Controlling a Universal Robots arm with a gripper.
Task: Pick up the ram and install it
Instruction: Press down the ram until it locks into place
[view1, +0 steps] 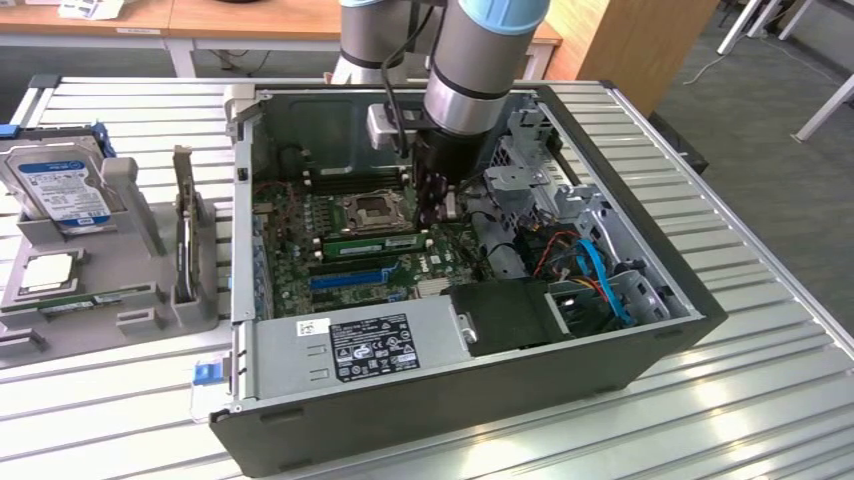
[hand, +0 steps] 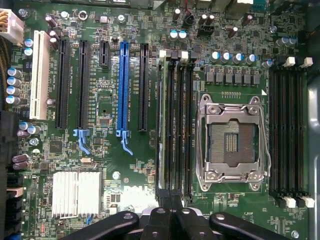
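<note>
- Arm: grey cylindrical metal segments with a blue cap, reaching down into the open case.
- Gripper: black, with rounded linkage arms and pivot bolts; jaws closed together, nothing held between them, poised over the end of the ram near the slot latches.
- Ram: long, thin green board stick, standing on edge in a memory slot just beside the CPU socket; in the wrist view it reads as a narrow pale-green strip in the outermost slot of the bank, parallel to its empty black neighbours.
- Motherboard: flat green board, densely printed, studded with small silver-topped capacitors.
- CPU socket: square, with a shiny metal frame and lever, empty centre.
- Blue slot: long, narrow plastic, with a blue latch at one end; black slots of like shape on either side.
- White slot: long, ivory plastic, near the board's edge.
- Heatsink: square block of fine silver fins.
- Second slot bank: four long black slots with white end clips, on the socket's other side.
- Case: dark grey metal tower lying on its side, lid off.
- Power supply: grey metal box with a black label.
- Blue cables: flat, glossy, curled by the drive bay.
- Bench: ribbed, silvery metal slats.
- Holder: grey moulded tray at the exterior view's left, carrying a hard drive upright.
</note>
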